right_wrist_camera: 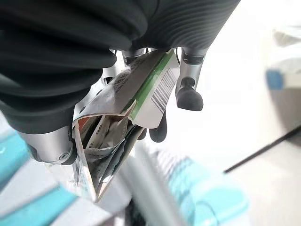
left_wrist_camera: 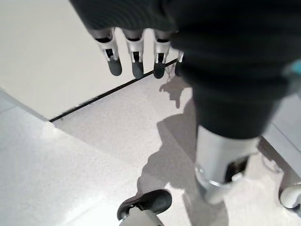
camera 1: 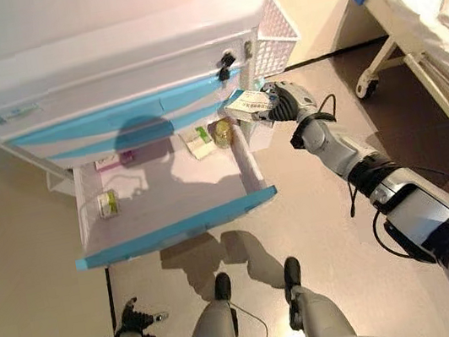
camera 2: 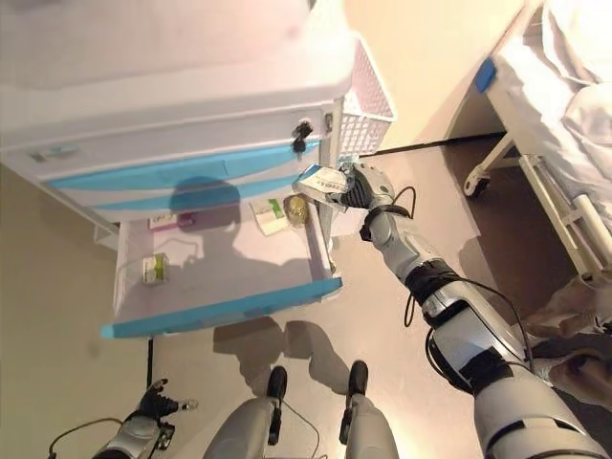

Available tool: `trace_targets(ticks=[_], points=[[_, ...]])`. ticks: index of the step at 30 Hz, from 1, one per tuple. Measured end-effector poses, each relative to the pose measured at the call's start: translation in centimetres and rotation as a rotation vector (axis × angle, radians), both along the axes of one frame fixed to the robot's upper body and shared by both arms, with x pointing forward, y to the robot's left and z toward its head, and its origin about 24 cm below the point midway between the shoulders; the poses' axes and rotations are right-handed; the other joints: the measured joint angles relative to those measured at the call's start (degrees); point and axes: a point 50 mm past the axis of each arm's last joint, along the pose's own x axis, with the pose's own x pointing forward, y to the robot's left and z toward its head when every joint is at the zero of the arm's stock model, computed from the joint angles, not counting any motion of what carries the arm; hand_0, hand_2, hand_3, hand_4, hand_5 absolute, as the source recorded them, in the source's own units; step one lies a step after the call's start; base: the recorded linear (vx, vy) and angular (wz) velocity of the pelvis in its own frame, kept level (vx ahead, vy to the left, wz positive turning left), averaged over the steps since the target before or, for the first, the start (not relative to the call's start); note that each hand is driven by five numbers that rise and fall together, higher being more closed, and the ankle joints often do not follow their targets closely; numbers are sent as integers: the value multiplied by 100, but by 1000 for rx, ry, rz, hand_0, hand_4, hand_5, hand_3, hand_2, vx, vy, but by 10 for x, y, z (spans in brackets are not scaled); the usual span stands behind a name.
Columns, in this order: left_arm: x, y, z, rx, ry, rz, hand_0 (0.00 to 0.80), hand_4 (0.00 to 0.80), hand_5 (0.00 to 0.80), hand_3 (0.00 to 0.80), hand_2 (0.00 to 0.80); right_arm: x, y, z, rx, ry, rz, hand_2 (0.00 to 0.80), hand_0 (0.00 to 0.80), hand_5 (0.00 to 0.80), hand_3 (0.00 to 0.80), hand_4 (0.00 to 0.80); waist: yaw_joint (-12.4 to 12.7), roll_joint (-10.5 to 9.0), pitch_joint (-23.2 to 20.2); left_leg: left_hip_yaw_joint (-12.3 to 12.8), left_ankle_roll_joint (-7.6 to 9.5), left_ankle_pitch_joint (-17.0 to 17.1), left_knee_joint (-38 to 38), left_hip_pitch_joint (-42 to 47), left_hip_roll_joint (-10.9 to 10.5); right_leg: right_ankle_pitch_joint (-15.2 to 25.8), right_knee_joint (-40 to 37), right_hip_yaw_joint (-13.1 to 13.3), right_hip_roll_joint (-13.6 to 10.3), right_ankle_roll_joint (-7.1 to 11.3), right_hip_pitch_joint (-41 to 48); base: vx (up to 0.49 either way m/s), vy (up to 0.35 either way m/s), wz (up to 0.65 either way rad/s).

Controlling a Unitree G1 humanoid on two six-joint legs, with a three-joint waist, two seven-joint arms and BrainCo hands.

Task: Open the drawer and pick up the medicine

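Bright overhead light, blown-out glare on the cabinet top [camera 1: 88,10], soft shadows across the open drawer [camera 1: 167,186] and floor [camera 1: 316,205]; right wrist background blurry.

White medicine box [right_wrist_camera: 149,89] with a green stripe and black barcode; white drawer [camera 1: 169,196] with a blue front edge; white cabinet [camera 1: 111,101] banded blue; white lattice basket [camera 1: 276,36]; beige floor [camera 1: 16,253].

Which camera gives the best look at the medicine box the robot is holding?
The right wrist view: the medicine box fills it, end flap open, clamped in the right robot hand. Both eye views show it small, beside the open drawer. The left wrist view misses it.
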Motion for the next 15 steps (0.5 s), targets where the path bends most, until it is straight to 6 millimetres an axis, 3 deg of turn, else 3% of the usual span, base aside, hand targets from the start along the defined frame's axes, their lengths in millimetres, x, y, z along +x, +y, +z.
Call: trace_targets(ticks=[7,12,15], points=[[-27,-1,-9,-26,71,34,0,0,0,0,0,-19,-30,-32,50,61,-67,800,800,800,800,800,-91,67,-306,42,-43,126,-552,635,77,83,-427,-4,95,-34,544,79,-16,-7],[-36,-9,-14,-65,93,64,0,0,0,0,0,-41,-66,-56,64,117,-154,800,800,800,800,800,-106,214,-581,77,-60,187,-895,950,154,89,-633,-8,144,-35,789,52,-22,-3],[-38,-10,-15,-67,101,51,0,0,0,0,0,-47,-82,-58,80,119,-206,800,800,800,800,800,-119,253,-623,112,-61,192,-937,1009,167,90,-633,-7,156,-37,806,35,-25,-8]])
